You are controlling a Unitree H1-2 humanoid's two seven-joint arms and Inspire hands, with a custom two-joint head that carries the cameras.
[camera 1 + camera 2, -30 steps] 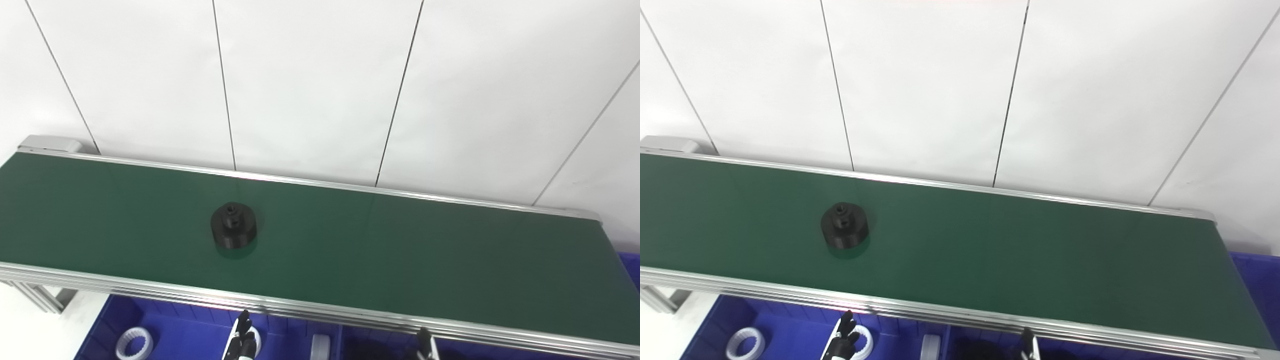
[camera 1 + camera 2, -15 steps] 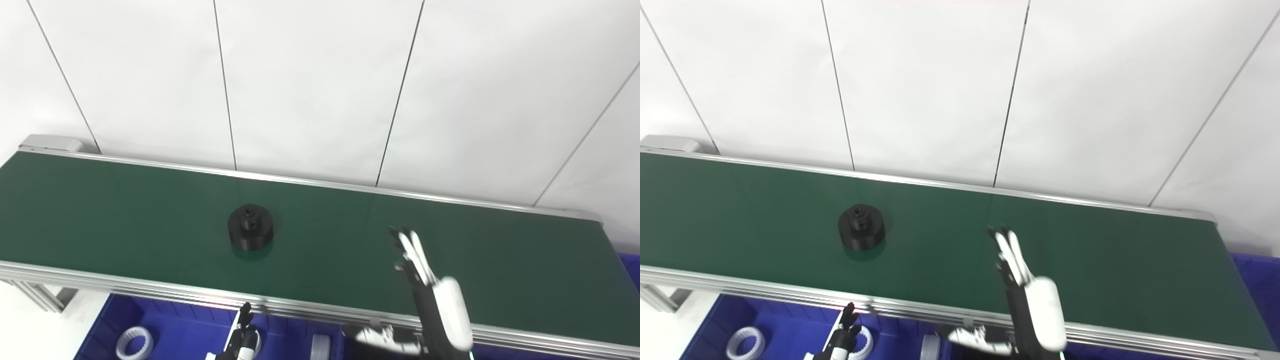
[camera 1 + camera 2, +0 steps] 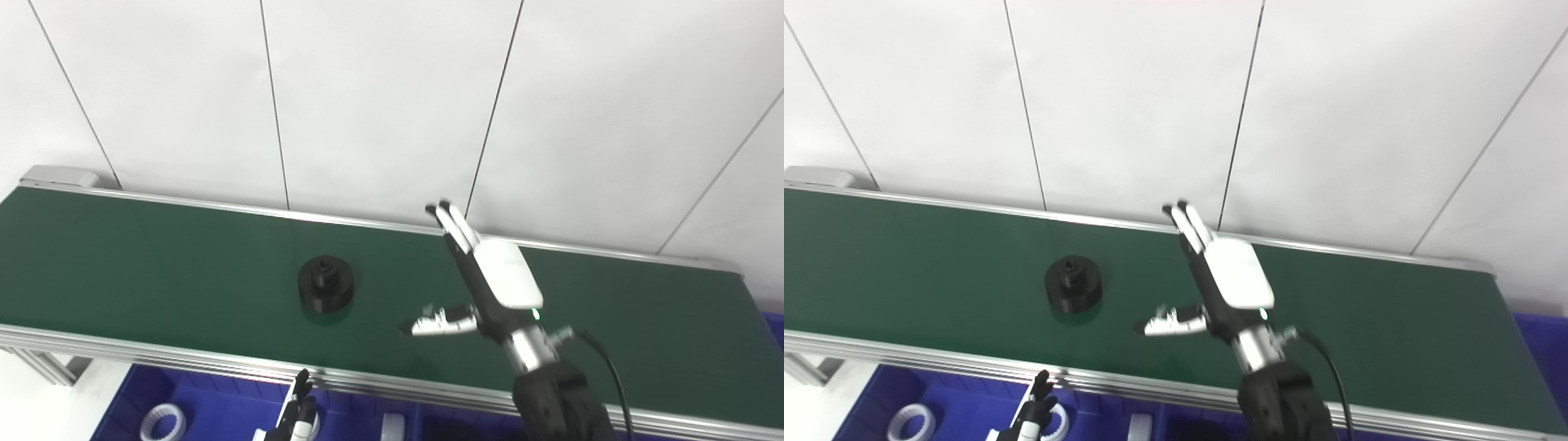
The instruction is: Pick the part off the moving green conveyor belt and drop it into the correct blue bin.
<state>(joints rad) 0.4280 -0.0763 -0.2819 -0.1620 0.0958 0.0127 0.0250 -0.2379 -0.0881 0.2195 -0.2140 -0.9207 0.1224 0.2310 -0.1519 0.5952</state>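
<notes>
Right hand open above belt; black part alone on belt, not held.

Nearest: blue bin (image 3: 202, 404) under the belt's front rail, white rings (image 3: 162, 422) inside; left hand (image 3: 299, 416) at the bottom edge, only fingertips showing, grip cannot be told. Mid: right hand (image 3: 484, 282) over the green conveyor belt (image 3: 153, 257), fingers straight, thumb spread toward the black part (image 3: 325, 283), well apart from it. Far: white panelled wall (image 3: 380, 98).

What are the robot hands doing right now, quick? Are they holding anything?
Left robot hand: low by the blue bin, mostly out of view, cannot tell.
Right robot hand: open above the green belt, holding nothing; the black part lies untouched.
</notes>
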